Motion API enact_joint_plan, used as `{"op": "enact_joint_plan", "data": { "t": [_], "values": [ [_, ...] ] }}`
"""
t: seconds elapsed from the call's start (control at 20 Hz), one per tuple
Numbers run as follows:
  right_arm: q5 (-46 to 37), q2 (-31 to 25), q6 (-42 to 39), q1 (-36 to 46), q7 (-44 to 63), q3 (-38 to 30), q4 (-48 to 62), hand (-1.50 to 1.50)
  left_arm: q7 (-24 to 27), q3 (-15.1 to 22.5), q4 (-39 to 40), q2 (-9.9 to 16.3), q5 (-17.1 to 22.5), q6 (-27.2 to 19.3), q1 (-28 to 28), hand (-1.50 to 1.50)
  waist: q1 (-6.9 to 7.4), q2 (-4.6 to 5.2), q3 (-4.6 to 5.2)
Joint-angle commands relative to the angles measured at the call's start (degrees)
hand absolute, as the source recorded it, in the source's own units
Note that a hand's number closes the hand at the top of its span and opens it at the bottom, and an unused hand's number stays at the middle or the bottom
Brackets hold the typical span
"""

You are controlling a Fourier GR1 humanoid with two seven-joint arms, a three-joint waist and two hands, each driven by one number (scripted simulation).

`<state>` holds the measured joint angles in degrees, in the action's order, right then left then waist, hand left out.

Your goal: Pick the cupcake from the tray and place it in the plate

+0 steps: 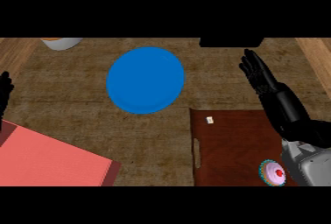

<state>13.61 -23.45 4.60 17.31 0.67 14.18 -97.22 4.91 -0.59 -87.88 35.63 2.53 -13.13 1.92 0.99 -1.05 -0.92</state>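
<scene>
Head view shows the small pink-frosted cupcake (273,173) untouched on the dark brown wooden tray (233,144), beside the right forearm. Right hand (257,70), fingers straight, holds nothing; the round blue plate (145,80) waits well apart. Left hand (5,94): cannot tell.

The right hand (257,72) is glossy black, with slender segmented fingers and a long black wrist section. Behind it the forearm (315,168) is a light grey casing with rounded panel edges. The left hand (5,89) is black too.
</scene>
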Motion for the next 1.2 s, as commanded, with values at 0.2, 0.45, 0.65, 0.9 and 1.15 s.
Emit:
{"op": "enact_joint_plan", "data": {
  "t": [0.2, 0.45, 0.65, 0.9, 1.15],
  "values": [
    [3.6, 8.0, 7.6, -4.9, 8.4, -0.1, -4.4, -1.5, -6.4, 6.2, 0.7, -8.7, 1.7, 1.1, 5.8, 0.0, -3.02, 1.02, 0.96],
    [-26.1, -6.2, 8.2, -7.1, 6.6, 12.2, -1.1, 1.5, -9.5, 9.1, 0.9, -12.8, 3.7, 1.7, 5.6, 0.0, -3.85, 0.77, 1.1],
    [-22.9, 1.5, 14.6, -24.8, -3.6, 14.6, -2.0, -1.5, -7.8, 10.0, 4.4, -15.6, 3.3, 2.5, 8.1, 0.0, -2.83, 0.98, 0.9],
    [-33.8, -5.9, 21.0, -33.4, -7.3, 14.4, -7.9, -1.5, -6.4, 7.0, 7.9, -14.4, 3.6, 4.1, 9.3, 0.0, -2.84, 0.83, 1.0],
    [-32.7, -13.1, 19.6, -36.2, -4.5, 5.6, -19.9, -1.5, -8.6, 7.8, 7.0, -16.0, 2.6, 4.1, 10.7, 0.0, -2.21, 0.86, 0.98]
  ]
}}
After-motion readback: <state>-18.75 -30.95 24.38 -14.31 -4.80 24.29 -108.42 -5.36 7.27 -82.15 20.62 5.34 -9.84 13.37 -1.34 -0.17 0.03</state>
